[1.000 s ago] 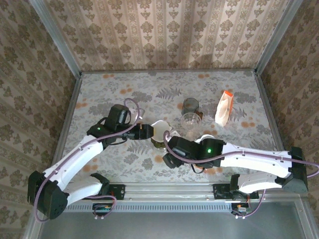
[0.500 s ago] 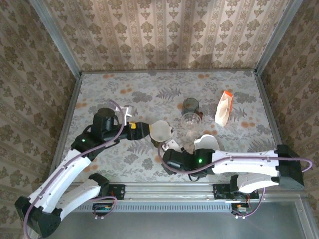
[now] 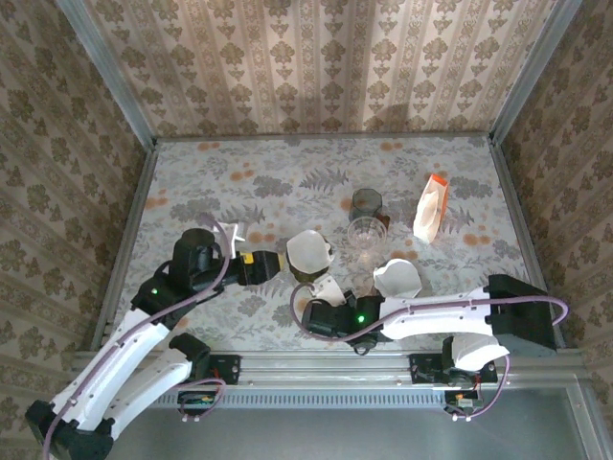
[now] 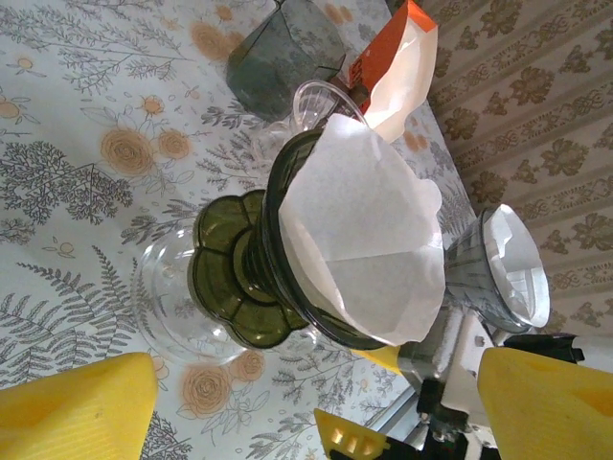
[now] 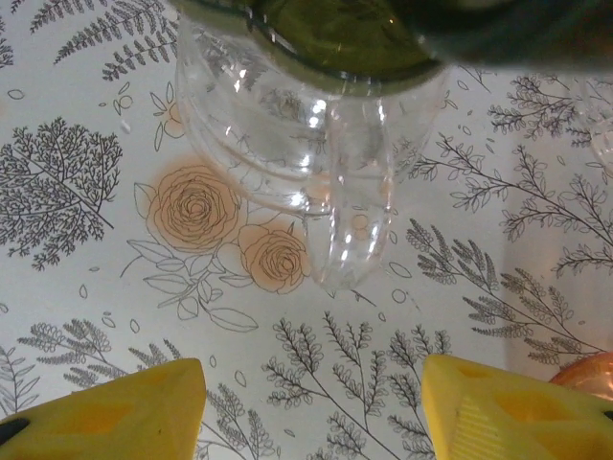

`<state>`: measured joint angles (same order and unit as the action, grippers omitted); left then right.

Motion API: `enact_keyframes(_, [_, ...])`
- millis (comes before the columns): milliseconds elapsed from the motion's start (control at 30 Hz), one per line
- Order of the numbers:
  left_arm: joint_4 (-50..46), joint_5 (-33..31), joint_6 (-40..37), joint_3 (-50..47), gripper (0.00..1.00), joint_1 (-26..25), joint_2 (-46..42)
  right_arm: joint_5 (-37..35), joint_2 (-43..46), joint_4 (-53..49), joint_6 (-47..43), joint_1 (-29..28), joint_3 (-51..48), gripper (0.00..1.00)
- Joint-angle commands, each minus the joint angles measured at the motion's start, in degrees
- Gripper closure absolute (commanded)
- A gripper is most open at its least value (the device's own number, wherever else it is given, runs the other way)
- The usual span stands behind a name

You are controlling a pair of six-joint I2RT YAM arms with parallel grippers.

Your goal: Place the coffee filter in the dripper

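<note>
The white paper coffee filter (image 3: 308,249) (image 4: 369,225) sits open inside the dark green dripper (image 3: 302,272) (image 4: 254,278), which stands on a clear glass carafe (image 4: 168,287) (image 5: 287,144). My left gripper (image 3: 276,266) (image 4: 311,412) is open just left of the dripper, its yellow fingers (image 4: 77,407) apart from it and holding nothing. My right gripper (image 3: 330,286) (image 5: 311,412) is open low over the table just in front of the carafe's handle (image 5: 354,230), with only tablecloth between its fingers (image 5: 105,417).
A white-lined cone (image 3: 397,278) (image 4: 508,268) stands right of the dripper. Behind it are a clear glass (image 3: 364,233), a dark glass cup (image 3: 366,203) (image 4: 283,57) and an orange-and-white filter packet (image 3: 431,206) (image 4: 397,57). Patterned walls enclose the table.
My left gripper opened, let go of the filter and drew back to the left. My right arm came down toward the table, uncovering the white-lined cone, and its jaws narrowed slightly.
</note>
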<state>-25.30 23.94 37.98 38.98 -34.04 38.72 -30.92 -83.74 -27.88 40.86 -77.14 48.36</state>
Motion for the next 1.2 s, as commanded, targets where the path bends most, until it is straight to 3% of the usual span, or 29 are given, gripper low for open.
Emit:
enact_keyframes(0, [-1.39,-0.83,0.68,0.47,0.12,0.16,-1.05,-2.28,-2.14,3.85,1.33,0.51,-1.68,0.39])
enact_keyframes(300, [-3.38,-1.25,0.34,0.83,0.12,0.21,-3.19,-4.99,-5.64,8.20,-0.70,1.23,-1.63,0.39])
enact_keyframes(767, [-3.09,-1.18,0.08,0.27,0.12,0.38,-2.72,-7.10,0.61,3.59,-3.98,1.57,1.36,0.38])
enact_keyframes(1000, [-2.50,-1.18,-0.14,-2.49,0.25,-0.14,-2.42,-7.05,9.23,4.25,-3.86,1.58,0.29,0.36])
enact_keyframes(1167, [3.40,-4.86,2.83,-10.08,0.31,-4.95,-1.72,-9.58,16.30,1.64,-3.55,1.57,1.82,0.35])
